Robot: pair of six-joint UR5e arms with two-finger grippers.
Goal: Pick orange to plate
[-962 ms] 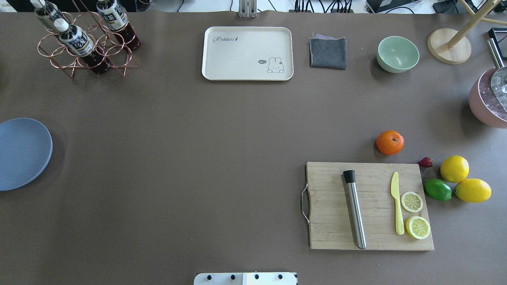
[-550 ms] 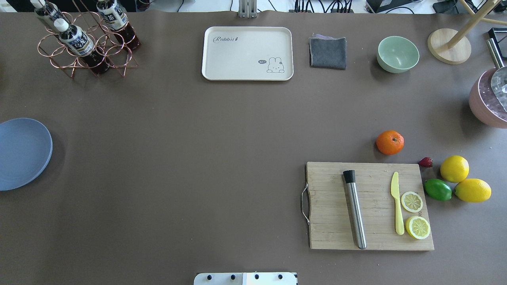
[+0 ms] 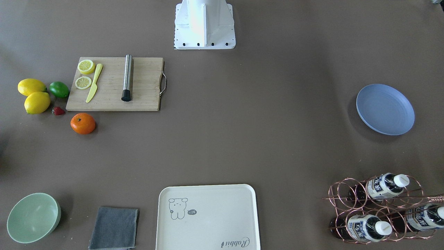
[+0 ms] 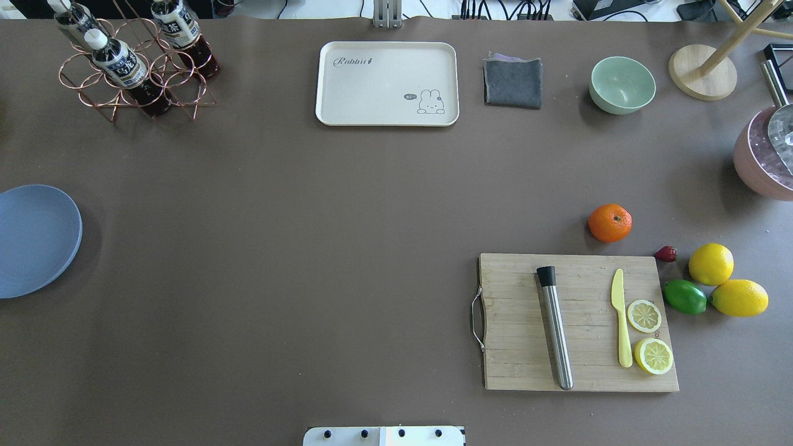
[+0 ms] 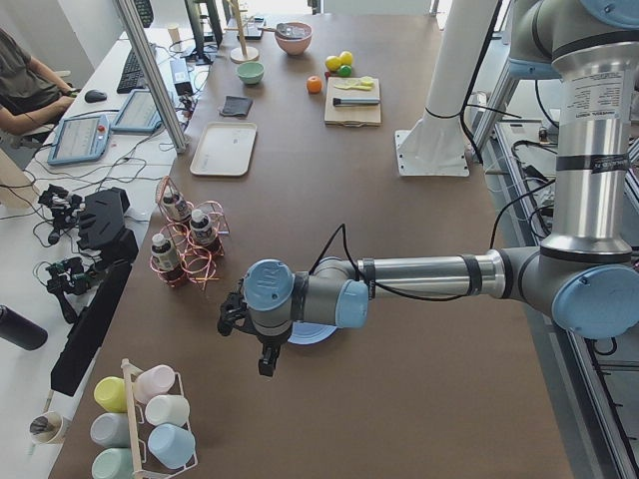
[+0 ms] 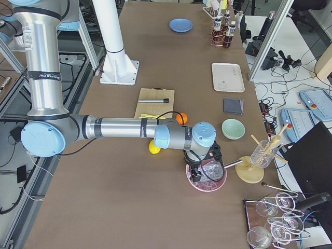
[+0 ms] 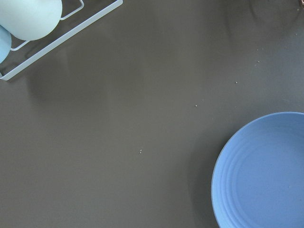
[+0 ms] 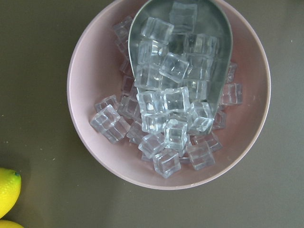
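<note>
Desk (image 4: 310, 248) is wide, and the task's two things sit at opposite ends of it, so the main risk is the long carry. A fruit pinched off-centre could slip out on the way and roll.

Plate (image 4: 31, 241) lies flat at the robot's left end with nothing on it. Left tool (image 5: 266, 361) hangs just beside it, near its rim in the left wrist view. No fingers show in that view, so I cannot tell if it is apart or together.

Cutting board (image 4: 576, 322) is at the right end. Its far edge is just beside the fruit, so a low approach from that side could clip it.

Ice bowl (image 8: 166, 95) holds a metal scoop (image 8: 183, 52). Right tool (image 6: 196, 174) hovers over it, and I cannot tell its state either. A swing toward the fruit could catch the scoop handle.

Orange (image 4: 609, 223) sits on the bare desk beyond the board, touching nothing and not gripped. It is near-round with no real long axis, maybe slightly flattened top to bottom, so grip direction likely matters little. It would roll if nudged.

Lemons (image 4: 710, 264), the lime (image 4: 684, 297) and a strawberry (image 4: 666, 253) lie near, so there is a risk of grabbing the wrong fruit or bumping one.

Stem dot (image 4: 617, 217) points up, tipped a bit toward the far right.
</note>
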